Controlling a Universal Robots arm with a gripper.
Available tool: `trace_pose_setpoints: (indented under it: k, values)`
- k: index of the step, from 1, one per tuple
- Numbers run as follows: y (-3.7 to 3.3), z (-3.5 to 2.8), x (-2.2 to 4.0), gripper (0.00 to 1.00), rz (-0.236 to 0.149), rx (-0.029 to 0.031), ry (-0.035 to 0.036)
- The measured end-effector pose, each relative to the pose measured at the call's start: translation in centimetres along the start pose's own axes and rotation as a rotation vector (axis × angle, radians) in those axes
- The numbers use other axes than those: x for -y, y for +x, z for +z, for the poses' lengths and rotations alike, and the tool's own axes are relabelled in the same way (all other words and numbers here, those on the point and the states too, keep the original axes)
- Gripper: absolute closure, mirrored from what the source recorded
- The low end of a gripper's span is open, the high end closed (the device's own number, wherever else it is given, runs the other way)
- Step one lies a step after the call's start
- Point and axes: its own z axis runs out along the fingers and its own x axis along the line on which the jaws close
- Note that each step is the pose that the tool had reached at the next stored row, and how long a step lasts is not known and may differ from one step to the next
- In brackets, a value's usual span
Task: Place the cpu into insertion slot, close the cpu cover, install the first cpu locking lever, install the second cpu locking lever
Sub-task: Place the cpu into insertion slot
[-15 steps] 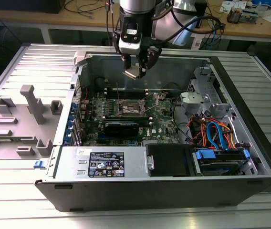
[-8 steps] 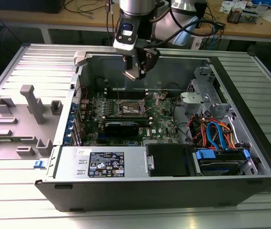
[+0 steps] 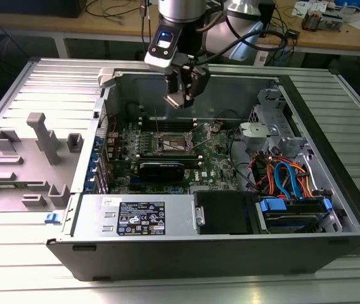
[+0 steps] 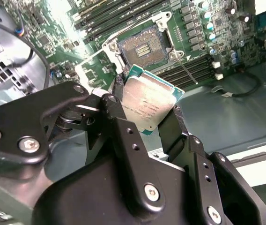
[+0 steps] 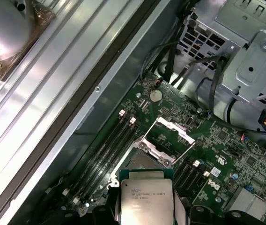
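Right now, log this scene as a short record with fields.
gripper: shut on the cpu's edges
cpu: held above the slot, not seated
slot: pin field bare
cover: swung open, off the slot
board: green, lying flat in the case
case: side open, on a ribbed metal table

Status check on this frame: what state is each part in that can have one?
gripper: shut on the cpu
cpu: held aloft, not seated
insertion slot: empty, pin field exposed
cpu cover: swung open
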Motion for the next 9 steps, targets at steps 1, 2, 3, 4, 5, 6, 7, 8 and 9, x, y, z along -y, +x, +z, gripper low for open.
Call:
trace_pose_setpoints:
  k: [1, 2, 3, 4, 5, 6, 7, 8, 9]
  values:
    - [0.00, 0.01, 0.00, 0.46, 0.013, 0.0010, 0.0000]
    - [0.00, 0.01, 0.00, 0.46, 0.019, 0.0016, 0.0000]
    - [0.00, 0.03, 0.00, 0.46, 0.027, 0.0023, 0.0000]
    - [0.00, 0.06, 0.00, 0.46, 0.040, 0.0042, 0.0003]
    - [0.00, 0.09, 0.00, 0.46, 0.054, 0.0057, 0.0009]
    - [0.00, 0.16, 0.00, 0.46, 0.067, 0.0070, 0.0016]
    - [-0.01, 0.23, 0.01, 0.46, 0.083, 0.0081, 0.0019]
    - [0.00, 0.32, 0.02, 0.46, 0.102, 0.0093, 0.0017]
    - [-0.01, 0.40, 0.03, 0.46, 0.119, 0.0105, 0.0017]
